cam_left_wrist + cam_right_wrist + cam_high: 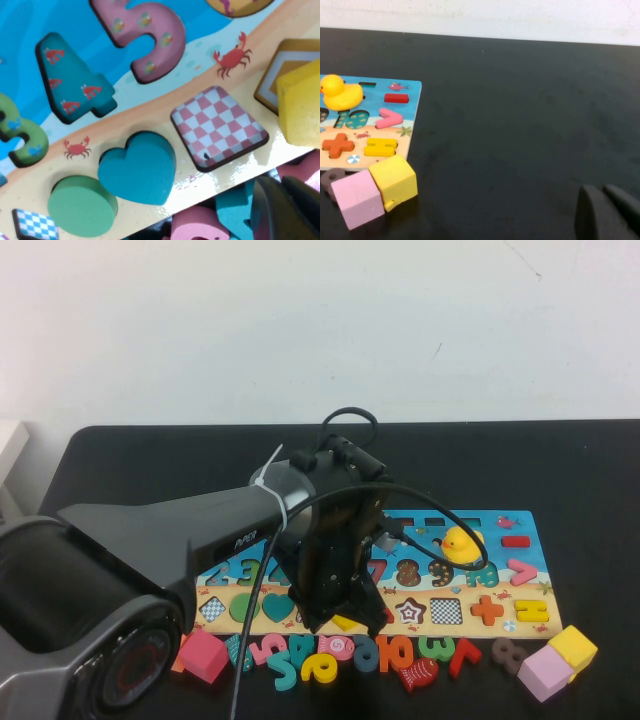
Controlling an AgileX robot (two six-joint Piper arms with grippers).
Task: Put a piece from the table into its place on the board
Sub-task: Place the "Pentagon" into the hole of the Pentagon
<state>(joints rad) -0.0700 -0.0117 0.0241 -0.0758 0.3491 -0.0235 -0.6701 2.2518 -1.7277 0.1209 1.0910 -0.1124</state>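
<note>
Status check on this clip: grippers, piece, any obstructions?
Left gripper low over the board's near edge, shut, beside a yellow piece tilted over its slot. Right gripper parked off-board, shut. Loose numbers crowd the board's front.

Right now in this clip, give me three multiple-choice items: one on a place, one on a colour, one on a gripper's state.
1. Where is the left gripper?
A. Over the board's near edge
B. Parked off the table
C. Above the duck

2. What colour is the heart piece seated in the board?
A. Yellow
B. Teal
C. Red

3. What does the yellow piece at the left gripper show?
A. It lies flat in its slot
B. It sits among the loose pieces
C. It is tilted, partly over a slot

Answers: 1 A, the high view shows the arm over the shape row. 2 B, teal in the left wrist view. 3 C, it overlaps the slot's rim. The right gripper is shut over bare table, off to the board's side.
</note>
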